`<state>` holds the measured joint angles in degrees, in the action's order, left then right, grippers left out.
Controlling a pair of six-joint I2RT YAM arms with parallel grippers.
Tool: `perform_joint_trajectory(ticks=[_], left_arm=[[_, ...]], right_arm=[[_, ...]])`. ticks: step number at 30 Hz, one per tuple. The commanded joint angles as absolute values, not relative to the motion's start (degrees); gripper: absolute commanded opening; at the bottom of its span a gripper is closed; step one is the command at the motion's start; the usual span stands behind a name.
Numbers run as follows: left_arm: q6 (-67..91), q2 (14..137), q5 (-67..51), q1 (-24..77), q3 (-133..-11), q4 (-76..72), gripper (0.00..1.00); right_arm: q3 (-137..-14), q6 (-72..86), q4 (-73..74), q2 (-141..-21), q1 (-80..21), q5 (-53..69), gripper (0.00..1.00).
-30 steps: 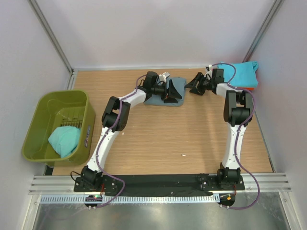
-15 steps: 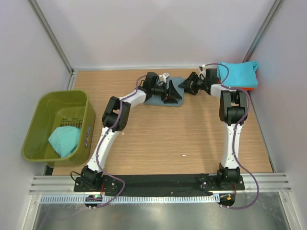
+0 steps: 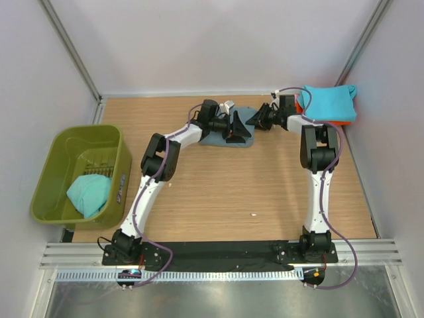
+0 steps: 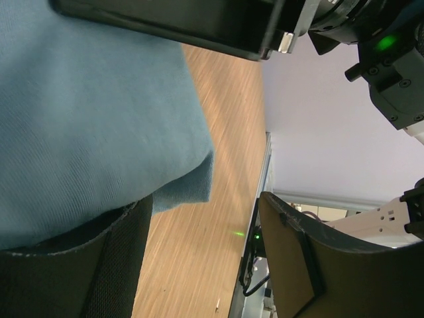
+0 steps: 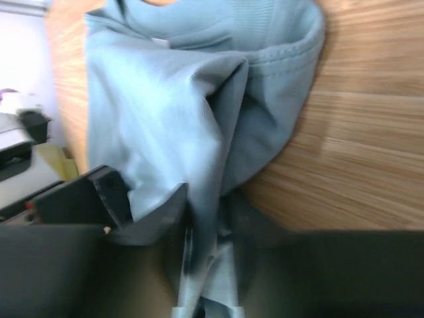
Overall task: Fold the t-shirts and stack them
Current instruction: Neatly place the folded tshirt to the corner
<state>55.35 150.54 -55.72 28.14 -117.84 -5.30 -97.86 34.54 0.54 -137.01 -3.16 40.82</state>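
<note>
Right gripper (image 3: 254,120) pinching a bunched fold at the grey tee's (image 5: 165,99) edge (cloth runs right between my fingers). Left gripper (image 3: 237,126) is spread wide just beside it, over the same tee. Folded turquoise tee (image 3: 328,103) by my right wrist; tub (image 3: 50,173) far left.

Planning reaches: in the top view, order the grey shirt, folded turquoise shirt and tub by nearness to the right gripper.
1. Grey shirt, at the right gripper.
2. Folded turquoise shirt, back right corner.
3. Tub, far left.
</note>
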Motion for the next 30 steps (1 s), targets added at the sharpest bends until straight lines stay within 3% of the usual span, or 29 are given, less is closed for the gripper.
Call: perform_joint_trajectory(ticks=[1, 3, 8, 21, 25, 30], left_arm=[[54.5, 149.3, -54.5, 27.4, -116.4, -3.3, 0.67], [53.7, 148.2, -54.8, 27.4, -115.9, -3.1, 0.67], [48.6, 143.7, -55.6, 26.4, -116.0, 1.7, 0.67], [21.7, 119.3, -55.7, 9.9, -111.9, 33.4, 0.66], [12.5, 115.7, -53.9, 9.4, -112.3, 44.2, 0.63], [11.9, 112.0, -53.3, 9.6, -109.0, 45.4, 0.62]], right_arm=[[-100.5, 29.9, 6.5, -137.8, -3.8, 35.7, 0.27], [-101.7, 27.7, 7.3, -137.9, -4.0, 35.9, 0.12], [-108.4, 12.2, 18.0, -136.0, -5.5, 34.1, 0.01], [-108.2, -9.4, 28.4, -120.9, -2.4, 24.3, 0.01], [-108.3, -14.9, 29.9, -117.8, -1.3, 21.5, 0.01], [-111.3, -17.6, 31.7, -116.8, 1.4, 18.6, 0.01]])
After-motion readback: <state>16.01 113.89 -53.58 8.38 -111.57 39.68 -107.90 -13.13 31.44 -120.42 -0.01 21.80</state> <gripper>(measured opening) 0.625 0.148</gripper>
